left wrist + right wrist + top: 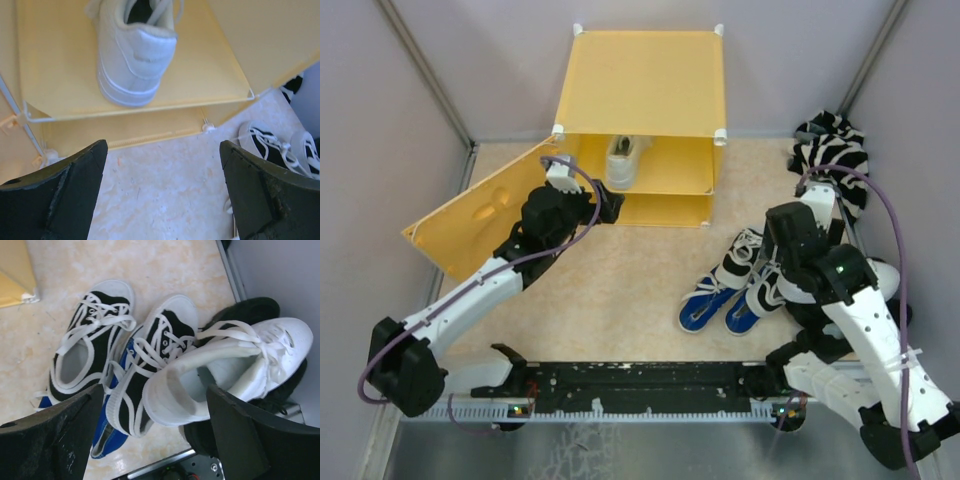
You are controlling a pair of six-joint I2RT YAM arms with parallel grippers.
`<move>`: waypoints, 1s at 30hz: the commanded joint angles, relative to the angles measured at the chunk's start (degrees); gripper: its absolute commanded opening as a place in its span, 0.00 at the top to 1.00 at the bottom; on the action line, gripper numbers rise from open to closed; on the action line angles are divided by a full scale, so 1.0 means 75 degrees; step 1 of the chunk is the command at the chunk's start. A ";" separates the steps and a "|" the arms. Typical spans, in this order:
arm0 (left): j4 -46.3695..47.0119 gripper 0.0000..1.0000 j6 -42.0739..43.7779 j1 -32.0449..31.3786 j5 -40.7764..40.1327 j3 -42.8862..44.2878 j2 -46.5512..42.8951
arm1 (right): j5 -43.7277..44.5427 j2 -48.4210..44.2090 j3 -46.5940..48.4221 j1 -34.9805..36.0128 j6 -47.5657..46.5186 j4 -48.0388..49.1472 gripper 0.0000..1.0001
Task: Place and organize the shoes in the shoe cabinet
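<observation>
Shoe cabinet (640, 90) stands at the far side of the tabletop (620, 285). Its front panel (470, 215) is swung open to the left, beside the left arm. The upper shelf (60, 75) holds one white sneaker (132, 55), heel toward the opening and close to the front edge. The lower compartment (665, 210) shows nothing inside from these views. The left claw (162, 152) hangs just in front of that shelf, jaws spread wide and grasping nothing.

Well apart from the cabinet, on the right, the other shoes lie in a heap. Two black-and-white sneakers (90, 350) rest partly on the blue sneakers (705, 305). Just beside them the second white sneaker (235, 365) lies tilted on top of a black shoe (250, 307). The right claw (154, 390) is over that white sneaker, released, with a jaw on either side of its heel end.

The likeliest trouble is on the right. The white sneaker sits on an uneven, soft perch, so a closing claw could tip it off or pinch the black shoe along with it. Its loose laces trail toward the black-and-white pair and might drag a neighbour when it is lifted. On the left, the shelved sneaker is so near the edge that a brush from the claw could pull it out. The left arm could also knock the open panel.
</observation>
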 commanded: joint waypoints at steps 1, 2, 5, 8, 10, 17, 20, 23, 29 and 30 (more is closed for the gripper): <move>0.0300 0.02 -0.0257 0.0001 0.1085 -0.0623 -0.0334 | 0.0427 0.0200 0.0454 -0.0348 0.0265 -0.0655 0.16; 0.0267 0.03 -0.0276 -0.0001 0.1166 -0.0703 -0.0382 | 0.0425 0.0255 0.0468 -0.0350 0.0356 -0.0722 0.17; 0.0165 0.03 -0.0364 -0.0034 0.1305 -0.0932 -0.0483 | 0.0384 0.0311 0.0465 -0.0351 0.0547 -0.0818 0.18; 0.0207 0.03 -0.0517 -0.0054 0.1463 -0.1197 -0.0565 | 0.0157 0.0348 0.0203 -0.0378 0.0614 -0.0651 0.19; 0.0181 0.03 -0.0579 -0.0066 0.1542 -0.1314 -0.0638 | 0.0107 0.0496 0.0116 -0.0419 0.0700 -0.0616 0.20; -0.0282 0.03 -0.0607 -0.0109 0.1527 -0.1417 -0.1343 | 0.0095 0.0757 -0.0007 -0.0867 0.0532 -0.0365 0.25; -0.0408 0.02 -0.0578 -0.0107 0.1381 -0.1402 -0.1710 | -0.0202 0.0824 -0.0019 -0.1076 0.0391 -0.0261 0.27; -0.0514 0.02 -0.0605 -0.0109 0.1354 -0.1328 -0.1980 | -0.0414 0.0975 -0.0008 -0.1247 0.0320 -0.0225 0.27; -0.0649 0.02 -0.0618 -0.0115 0.1433 -0.1164 -0.2229 | -0.1071 0.1192 -0.0106 -0.1667 0.0487 -0.0179 0.27; -0.0648 0.02 -0.0617 -0.0118 0.1461 -0.1163 -0.2239 | -0.1241 0.1155 -0.0190 -0.1775 0.0490 -0.0171 0.27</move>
